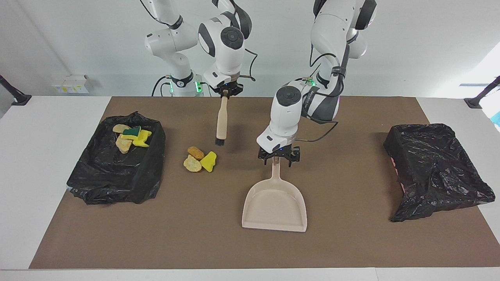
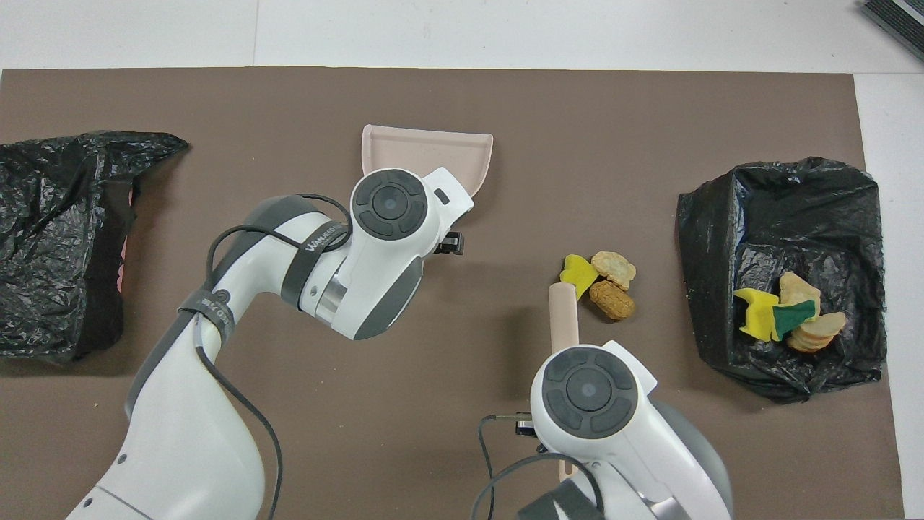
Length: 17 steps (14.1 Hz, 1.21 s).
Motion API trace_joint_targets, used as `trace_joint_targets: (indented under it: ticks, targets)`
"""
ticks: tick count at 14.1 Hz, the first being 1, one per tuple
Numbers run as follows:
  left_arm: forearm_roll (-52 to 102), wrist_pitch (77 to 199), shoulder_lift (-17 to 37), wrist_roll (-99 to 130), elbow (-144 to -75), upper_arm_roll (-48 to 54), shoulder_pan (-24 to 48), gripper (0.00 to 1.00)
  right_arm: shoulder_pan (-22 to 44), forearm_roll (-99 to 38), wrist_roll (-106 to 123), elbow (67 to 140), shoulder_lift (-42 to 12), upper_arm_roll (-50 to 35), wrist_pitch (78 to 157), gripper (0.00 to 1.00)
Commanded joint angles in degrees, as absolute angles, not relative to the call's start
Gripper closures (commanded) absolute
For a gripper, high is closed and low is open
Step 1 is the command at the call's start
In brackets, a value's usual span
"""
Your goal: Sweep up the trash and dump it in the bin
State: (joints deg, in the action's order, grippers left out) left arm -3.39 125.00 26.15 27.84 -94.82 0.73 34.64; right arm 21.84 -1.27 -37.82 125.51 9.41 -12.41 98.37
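Three trash scraps (image 1: 199, 159) (image 2: 600, 282), yellow, tan and orange-brown, lie together on the brown mat. Several more scraps (image 1: 131, 136) (image 2: 783, 314) sit in the black-lined bin (image 1: 117, 175) (image 2: 779, 209) at the right arm's end. A beige dustpan (image 1: 275, 205) (image 2: 426, 148) lies flat mid-mat, its handle pointing toward the robots. My left gripper (image 1: 278, 157) is open, one finger on each side of that handle's end. My right gripper (image 1: 225, 90) is shut on a beige brush (image 1: 222, 121) (image 2: 563, 318) that hangs bristles-down over the mat beside the three scraps.
A second bin (image 1: 433, 168) (image 2: 58, 231) lined with black plastic stands at the left arm's end of the mat. The brown mat (image 1: 351, 234) is bordered by white table on all sides but the robots'.
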Motion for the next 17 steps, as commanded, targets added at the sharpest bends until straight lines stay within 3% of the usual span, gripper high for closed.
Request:
trace_joint_targets:
  ticks: [1,2,4,8,9,13,17]
  targets:
    - [-4.92,125.42,27.07,31.72,-93.69,-0.18,35.86,0.00,16.19,6.73,-28.96,126.56,8.79,-13.18,99.93,1.00]
    - [-4.83,125.42,27.16,32.69,-93.60,-0.18,35.86,0.00,13.56,10.25,-25.44,127.08,8.62,-13.36,100.45,1.00]
    - [-4.92,124.81,27.25,33.92,-93.34,-0.26,35.95,0.09,10.12,12.39,-20.68,128.75,8.61,-13.27,103.52,1.00]
    - [-5.01,124.10,27.16,34.10,-92.37,-0.26,35.95,0.14,3.35,13.54,-15.56,133.76,8.53,-13.36,109.86,1.00]
    - [-4.92,124.01,27.16,34.19,-92.37,-0.26,35.95,0.22,3.25,13.54,-15.56,133.86,8.09,-13.45,109.95,1.00]
    - [-5.01,123.31,27.07,35.42,-92.37,-0.26,35.69,0.97,3.34,10.91,-16.00,134.21,5.45,-13.62,111.00,1.00]
    - [-4.40,117.80,26.98,31.48,-88.53,-0.44,31.38,1.00,3.78,-0.15,-15.82,134.12,5.01,-13.62,112.15,1.00]
